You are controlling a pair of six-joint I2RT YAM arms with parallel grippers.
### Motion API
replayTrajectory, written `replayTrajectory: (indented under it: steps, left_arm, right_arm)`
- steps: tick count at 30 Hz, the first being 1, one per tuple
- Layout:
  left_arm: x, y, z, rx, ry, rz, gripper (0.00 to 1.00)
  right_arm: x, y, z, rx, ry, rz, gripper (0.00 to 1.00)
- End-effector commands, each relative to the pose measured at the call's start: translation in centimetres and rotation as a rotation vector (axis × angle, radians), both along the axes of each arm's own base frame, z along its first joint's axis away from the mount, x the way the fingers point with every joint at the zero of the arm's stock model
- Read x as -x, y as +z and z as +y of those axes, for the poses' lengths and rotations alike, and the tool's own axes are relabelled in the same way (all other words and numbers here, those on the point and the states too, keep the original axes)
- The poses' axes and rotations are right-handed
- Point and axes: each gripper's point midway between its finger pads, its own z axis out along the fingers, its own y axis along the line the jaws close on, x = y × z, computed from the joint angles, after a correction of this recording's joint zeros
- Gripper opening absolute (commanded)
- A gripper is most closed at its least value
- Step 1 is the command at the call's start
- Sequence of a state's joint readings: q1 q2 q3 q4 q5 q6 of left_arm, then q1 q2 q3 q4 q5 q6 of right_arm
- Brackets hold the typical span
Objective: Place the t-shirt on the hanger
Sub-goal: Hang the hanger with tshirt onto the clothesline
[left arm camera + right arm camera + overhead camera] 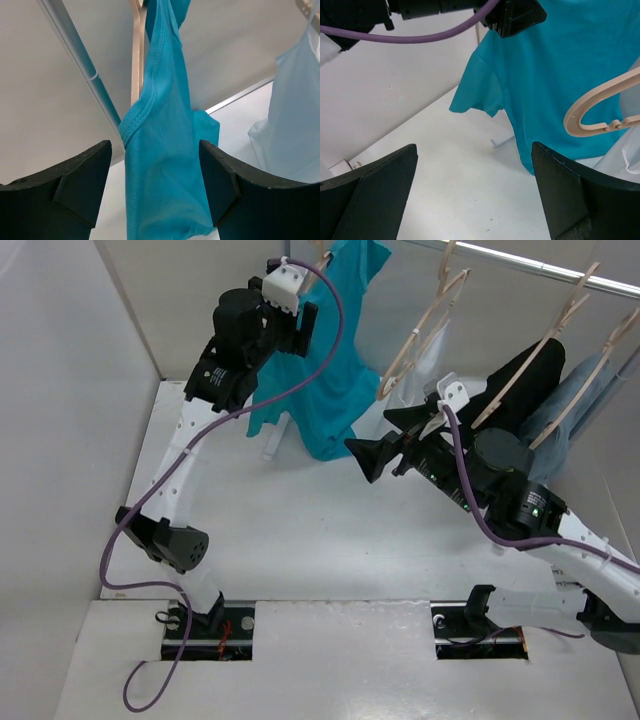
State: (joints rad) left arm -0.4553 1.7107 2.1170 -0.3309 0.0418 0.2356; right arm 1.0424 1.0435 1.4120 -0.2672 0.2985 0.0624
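T-shirt [335,390] hangs from the hanger [136,60] beside the rail [82,65], at the rear left; left gripper [155,145] spread wide, fingers flanking the hanging cloth without pinching it; right gripper [473,147] likewise parted, empty, facing the shirt.

Brightly, evenly lit in diffuse white from overhead. Only faint, soft shadows on the table [330,540] beneath the arms. Streak of glare along the rail [520,260] at top right. Crisp from above; softer at the wrists, with near fingers [80,185] slightly blurred, t-shirt [165,165] weave sharp.
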Motion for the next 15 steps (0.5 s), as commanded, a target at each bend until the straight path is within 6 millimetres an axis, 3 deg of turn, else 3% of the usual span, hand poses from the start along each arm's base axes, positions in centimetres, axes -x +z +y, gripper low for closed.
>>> replayTrajectory:
  steps: [1,6,9,10,11,12,13,14,15]
  left_arm:
    - [2.1,5.6,1.0,0.06,-0.004,-0.127,0.68]
    - [4.8,8.3,1.8,0.102,-0.022,-0.17,1.0]
    - [6.7,11.0,4.2,0.141,0.053,-0.238,1.0]
    - [7.2,11.5,5.1,0.152,0.086,-0.254,1.0]
    - [7.3,10.9,6.0,0.151,0.129,-0.244,1.0]
    - [8.7,12.0,8.3,0.178,0.21,-0.273,1.0]
    - [9.0,11.9,9.9,0.197,0.268,-0.268,1.0]
    - [8.6,10.0,10.9,0.247,0.326,-0.208,1.0]
    - [9.5,9.7,14.4,0.288,0.44,-0.205,1.0]
  right_arm:
    - [1.2,1.7,-1.1,-0.059,0.015,-0.013,1.0]
    - [1.1,0.3,-1.7,-0.018,-0.012,0.024,1.0]
    - [1.3,-1.3,-2.4,0.041,-0.027,0.058,1.0]
    - [1.2,-3.0,-2.3,0.087,-0.028,0.083,1.0]
    - [1.2,-4.4,-2.4,0.13,-0.029,0.106,1.0]
    - [1.4,-6.9,-2.8,0.212,-0.03,0.151,1.0]
    - [1.5,-9.7,-2.6,0.273,-0.033,0.206,1.0]
    - [1.6,-11.6,-2.4,0.277,-0.041,0.28,1.0]
    - [1.9,-13.3,-2.5,0.295,-0.047,0.33,1.0]
